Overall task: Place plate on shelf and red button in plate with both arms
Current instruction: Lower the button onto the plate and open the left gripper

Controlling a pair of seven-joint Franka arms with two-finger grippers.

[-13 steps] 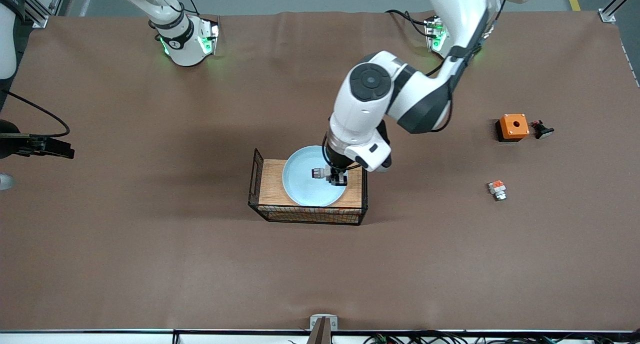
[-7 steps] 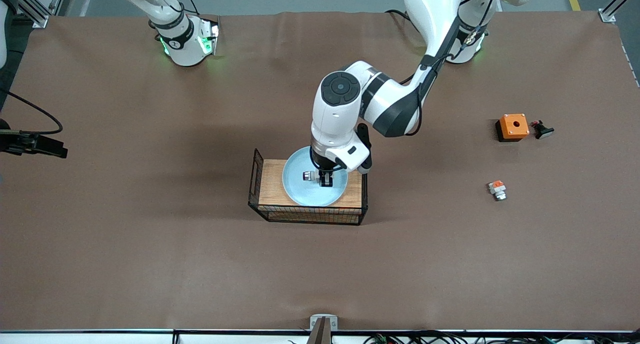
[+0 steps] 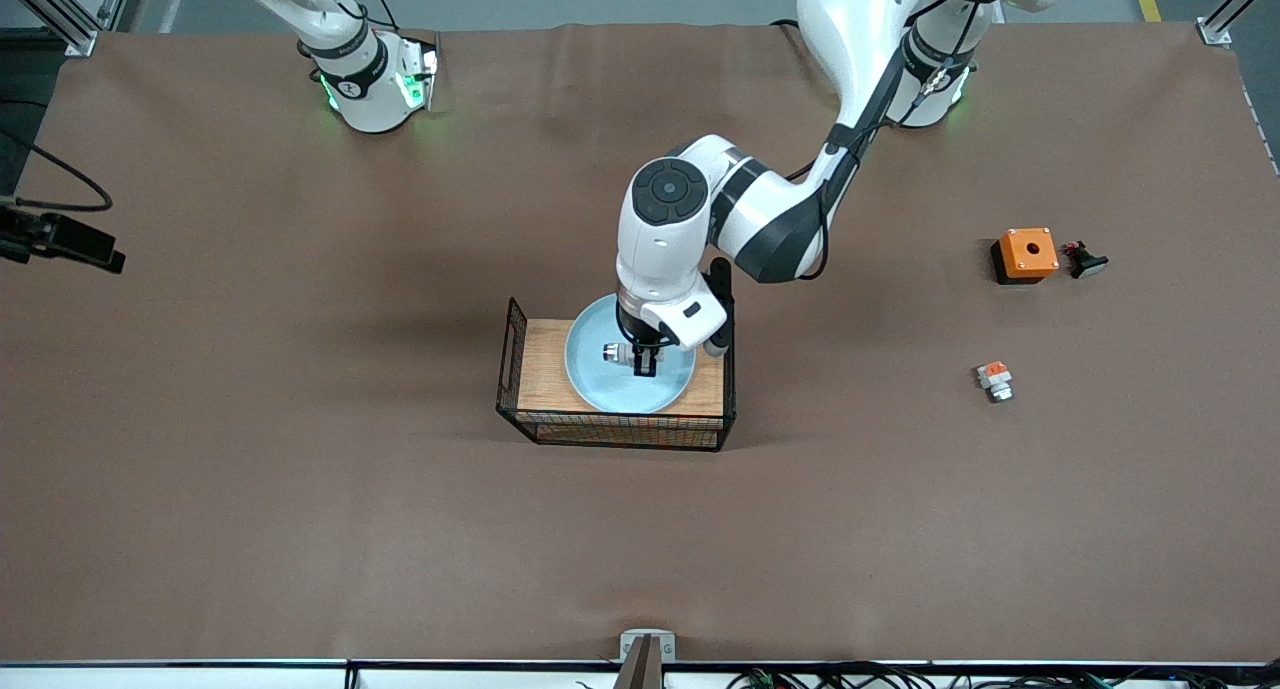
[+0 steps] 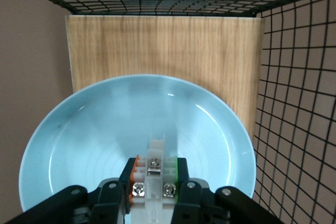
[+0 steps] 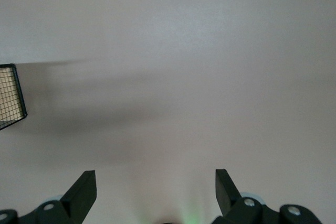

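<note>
The pale blue plate (image 3: 600, 384) lies on the wooden top of the wire rack (image 3: 545, 369) in the middle of the table. My left gripper (image 3: 645, 361) is over the plate's middle, shut on the red button (image 3: 618, 353). In the left wrist view the button (image 4: 155, 156) is a whitish-grey piece with screws, a green mark on one side and orange-red on the other. It sits between my left gripper's (image 4: 153, 187) jaws, just above the plate (image 4: 105, 129). My right gripper (image 3: 100, 254) is open and empty at the right arm's end of the table; it also shows in the right wrist view (image 5: 155, 184).
An orange box with a hole (image 3: 1026, 254) and a small black piece (image 3: 1084, 260) lie toward the left arm's end. A small piece with an orange-red block (image 3: 994, 379) lies nearer the camera. The rack's mesh walls (image 4: 294, 103) rise round the wooden top (image 4: 157, 45).
My left gripper has carried the button from the plate's rim side toward its middle and come lower. My right gripper has drawn away toward the table's edge.
</note>
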